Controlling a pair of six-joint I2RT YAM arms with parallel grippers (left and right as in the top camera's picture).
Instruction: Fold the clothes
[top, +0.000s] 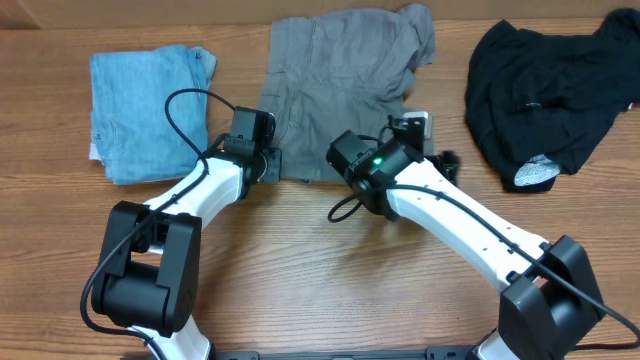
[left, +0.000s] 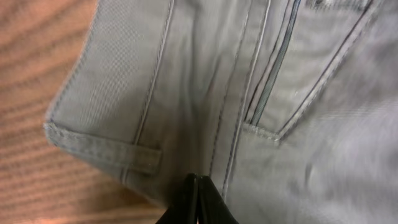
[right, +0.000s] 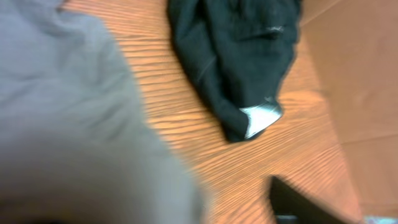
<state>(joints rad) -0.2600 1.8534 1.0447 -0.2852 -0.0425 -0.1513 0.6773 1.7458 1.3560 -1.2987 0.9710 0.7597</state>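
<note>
A: Viewing overhead, where lay the grey shorts (top: 335, 85)?
B: Mid-table, beyond both arms; left gripper (top: 265, 155) at its near-left edge, right gripper (top: 410, 128) at its near-right corner.
A: Left wrist?
B: Jaws shut by the waistband; hold unclear.
A: Right wrist?
B: Opening unreadable; bare table (right: 249, 168) separated shorts from black garment (right: 236, 62).

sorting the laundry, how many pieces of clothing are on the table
3: blue denim piece at left, grey shorts in the middle, black garment at right; layers could hide more.
</note>
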